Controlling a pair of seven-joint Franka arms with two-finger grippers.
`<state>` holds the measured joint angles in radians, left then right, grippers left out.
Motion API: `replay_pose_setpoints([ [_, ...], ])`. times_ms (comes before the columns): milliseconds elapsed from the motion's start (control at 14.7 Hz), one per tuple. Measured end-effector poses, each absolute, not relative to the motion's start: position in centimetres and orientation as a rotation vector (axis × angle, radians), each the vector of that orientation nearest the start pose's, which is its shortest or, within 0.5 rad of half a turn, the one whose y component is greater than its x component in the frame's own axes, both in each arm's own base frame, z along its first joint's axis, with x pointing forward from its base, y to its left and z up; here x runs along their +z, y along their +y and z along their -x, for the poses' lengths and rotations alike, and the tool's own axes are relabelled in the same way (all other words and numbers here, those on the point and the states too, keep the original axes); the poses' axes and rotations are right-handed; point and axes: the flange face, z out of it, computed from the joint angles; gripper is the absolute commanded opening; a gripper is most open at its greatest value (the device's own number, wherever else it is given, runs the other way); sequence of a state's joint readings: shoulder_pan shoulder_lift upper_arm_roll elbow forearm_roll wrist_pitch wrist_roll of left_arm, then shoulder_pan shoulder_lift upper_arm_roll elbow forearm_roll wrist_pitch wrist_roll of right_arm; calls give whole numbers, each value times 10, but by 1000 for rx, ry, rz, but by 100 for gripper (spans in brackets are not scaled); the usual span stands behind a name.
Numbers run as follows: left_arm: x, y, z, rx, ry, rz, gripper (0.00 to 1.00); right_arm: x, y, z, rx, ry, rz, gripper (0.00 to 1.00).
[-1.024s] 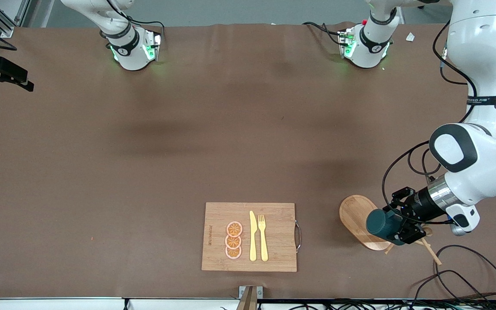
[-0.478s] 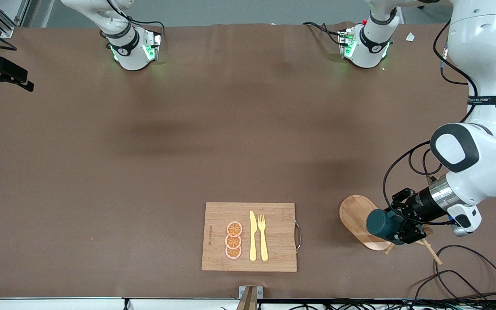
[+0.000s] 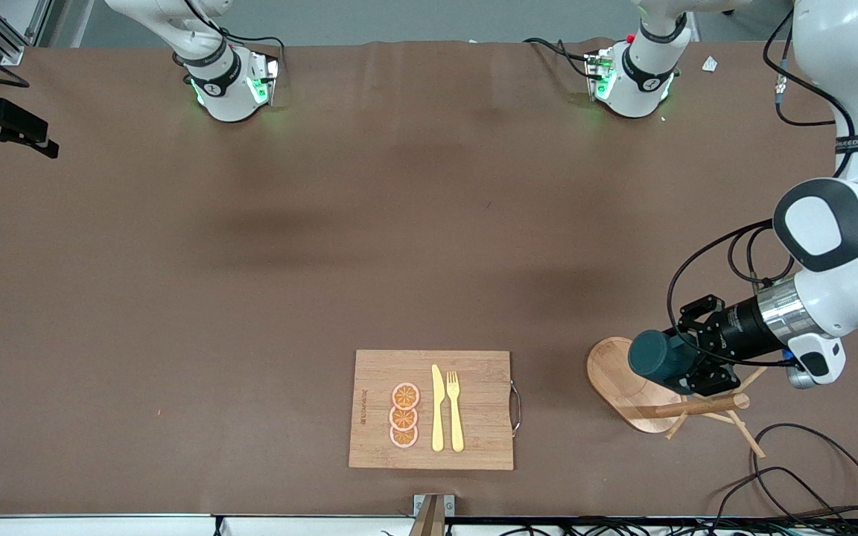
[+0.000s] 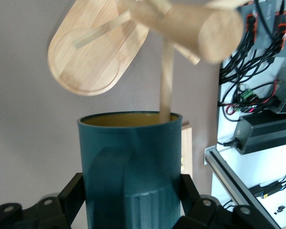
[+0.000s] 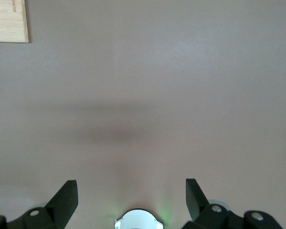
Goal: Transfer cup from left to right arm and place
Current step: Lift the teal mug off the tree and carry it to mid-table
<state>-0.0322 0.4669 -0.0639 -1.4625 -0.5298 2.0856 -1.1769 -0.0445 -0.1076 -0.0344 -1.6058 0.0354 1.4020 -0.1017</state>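
The small dark teal ribbed cup is clamped between the black fingers of the left gripper; its yellowish-gold inside is seen at the rim in the left wrist view. The cup is held in the air on its side over the oval wooden base of a wooden mug rack, whose round post lies at about four o'clock from the cup in the front view. At about nine o'clock from that base, well apart, a rectangular bamboo cutting board is seen, carrying three orange slices, a yellow knife and a yellow fork. The right gripper is spread wide, grasping nothing, over bare brown table; the right arm waits.
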Motion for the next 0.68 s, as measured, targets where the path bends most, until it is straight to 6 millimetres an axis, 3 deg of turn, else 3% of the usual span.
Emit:
replay_pose_setpoints([
  [205,449,-112,-698,385,-2247,2828,84,651,-36,-501,143,-42,3091,100],
  [478,452,-190,-681,467,-2206,2818,84,651,-36,-501,144,-42,3090,100],
  [683,454,-249,-661,399,-2082,2841,84,651,-36,-501,145,-42,3090,100],
])
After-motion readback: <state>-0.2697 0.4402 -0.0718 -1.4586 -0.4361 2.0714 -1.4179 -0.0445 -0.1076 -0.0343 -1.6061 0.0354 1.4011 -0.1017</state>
